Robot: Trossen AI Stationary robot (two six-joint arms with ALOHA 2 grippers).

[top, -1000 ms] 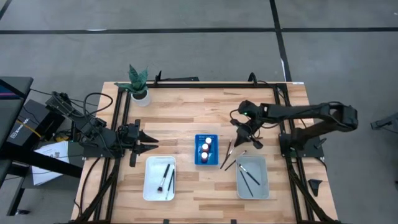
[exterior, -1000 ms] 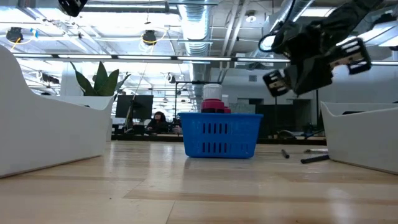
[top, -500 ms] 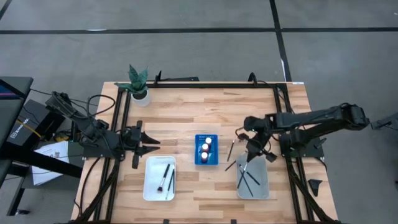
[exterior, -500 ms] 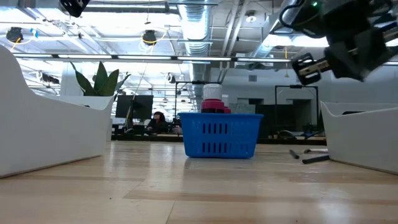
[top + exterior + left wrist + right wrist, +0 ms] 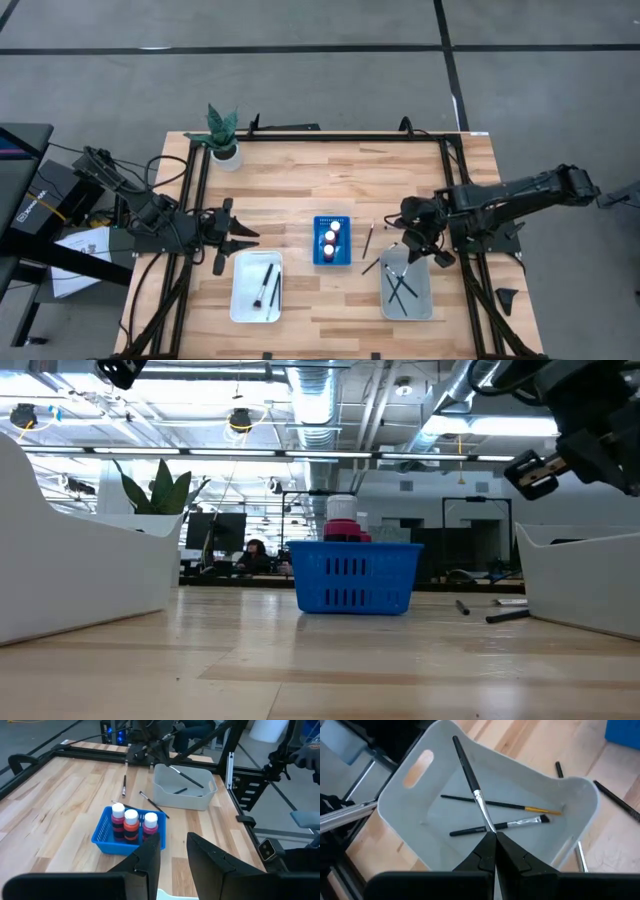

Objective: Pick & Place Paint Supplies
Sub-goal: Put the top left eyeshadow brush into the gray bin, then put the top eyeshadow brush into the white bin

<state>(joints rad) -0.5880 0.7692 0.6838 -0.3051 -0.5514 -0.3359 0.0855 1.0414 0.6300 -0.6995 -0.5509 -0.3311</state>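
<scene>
My right gripper [image 5: 491, 836] is shut on a thin dark-handled brush [image 5: 469, 772], just above the grey tray [image 5: 400, 795] at the table's near right [image 5: 424, 292]. Two more brushes [image 5: 505, 806] lie flat on that tray's floor. Two brushes [image 5: 368, 238] [image 5: 370, 266] lie on the wood between the tray and the blue rack [image 5: 318, 250]. The rack holds three red bottles [image 5: 131, 822] standing upright. My left gripper [image 5: 245, 238] hovers open left of the rack, with nothing between its fingers [image 5: 150, 857]. My right gripper pinches the brush between its two fingertips at the silver ferrule end [image 5: 486, 822]. The fingers slant down from above and lie along the brush. Its dark handle [image 5: 462, 757] runs straight on past the fingertips over the tray's inside.
A white tray [image 5: 240, 300] with brushes in it sits near the front edge, below my left gripper. A potted plant [image 5: 224, 140] stands at the far left corner. Black frame rails [image 5: 330, 136] run along the table's far and side edges.
My right gripper has swung from beside the rack's far right toward the table's near edge and right. It has come over the grey tray and tipped further down, staying shut on the brush it carries. My left arm has kept still.
</scene>
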